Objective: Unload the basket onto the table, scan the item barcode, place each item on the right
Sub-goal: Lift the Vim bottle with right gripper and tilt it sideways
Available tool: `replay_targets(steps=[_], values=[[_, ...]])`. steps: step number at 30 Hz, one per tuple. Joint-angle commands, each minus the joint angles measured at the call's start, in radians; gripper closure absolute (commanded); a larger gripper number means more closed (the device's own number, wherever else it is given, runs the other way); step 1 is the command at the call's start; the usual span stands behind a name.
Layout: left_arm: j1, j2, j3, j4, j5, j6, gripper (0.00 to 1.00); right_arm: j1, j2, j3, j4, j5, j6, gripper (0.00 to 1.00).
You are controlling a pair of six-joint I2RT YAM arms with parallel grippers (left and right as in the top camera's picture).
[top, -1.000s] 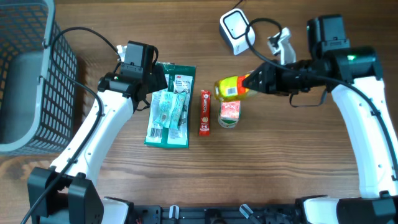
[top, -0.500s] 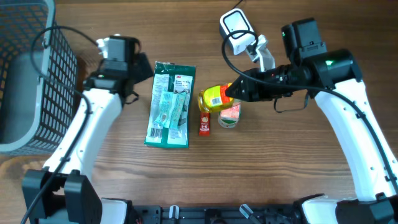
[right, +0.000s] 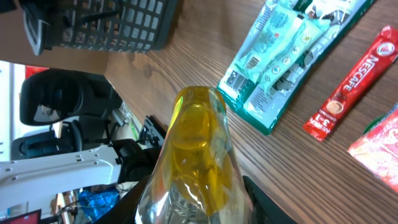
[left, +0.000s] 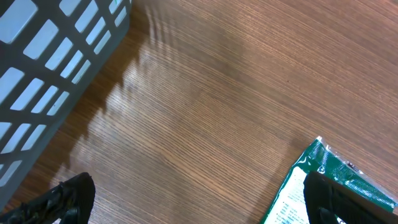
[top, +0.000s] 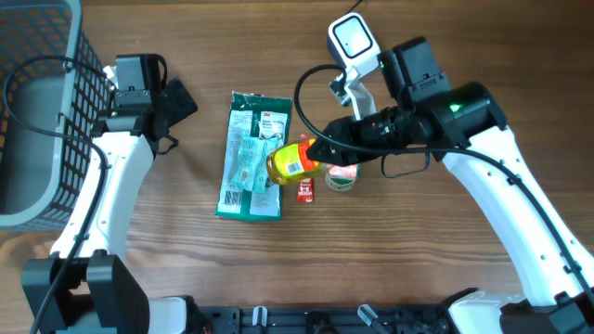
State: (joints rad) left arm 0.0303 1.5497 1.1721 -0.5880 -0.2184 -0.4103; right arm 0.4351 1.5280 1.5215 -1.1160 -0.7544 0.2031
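While our right gripper (top: 318,150) is closed partway around one end of the yellow bottle (top: 291,162), we hold the bottle on its side above the table (top: 176,264). Its free end reaches over the right edge of the green packet (top: 252,158). In the right wrist view the bottle (right: 198,155) points away from the camera, and the green packet (right: 283,59) lies flat beyond it. A red sachet (top: 305,191) lies just right of the packet, partly under the bottle. A red-labelled cup (top: 342,175) stands further right of the packet. The white scanner (top: 353,39) sits well up and to the right of the packet. The bottle's barcode faces up. Our left gripper (top: 176,100) hangs up and to the left of the packet, its jaws spread wide and holding nothing. The grey basket (top: 56,139) stands further left of the packet.
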Motion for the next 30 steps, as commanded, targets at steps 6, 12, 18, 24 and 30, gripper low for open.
replay_targets(steps=[6,12,18,24,30], values=[[0.003,0.001,0.012,-0.003,0.008,-0.017,0.0,-0.055,0.005,-0.018,-0.059,-0.42,-0.283,0.96],[0.003,0.001,0.012,-0.003,0.008,-0.017,0.0,-0.116,0.005,-0.019,-0.108,-0.452,-0.316,0.96],[0.003,0.001,0.012,-0.003,0.008,-0.017,0.0,-0.116,0.005,-0.026,-0.132,-0.45,-0.343,0.96],[0.003,0.001,0.012,-0.003,0.008,-0.017,0.0,-0.116,0.005,-0.026,-0.135,-0.447,-0.348,0.95],[0.003,0.001,0.012,-0.003,0.008,-0.017,0.0,-0.116,0.005,-0.044,-0.139,-0.426,-0.36,0.95]])
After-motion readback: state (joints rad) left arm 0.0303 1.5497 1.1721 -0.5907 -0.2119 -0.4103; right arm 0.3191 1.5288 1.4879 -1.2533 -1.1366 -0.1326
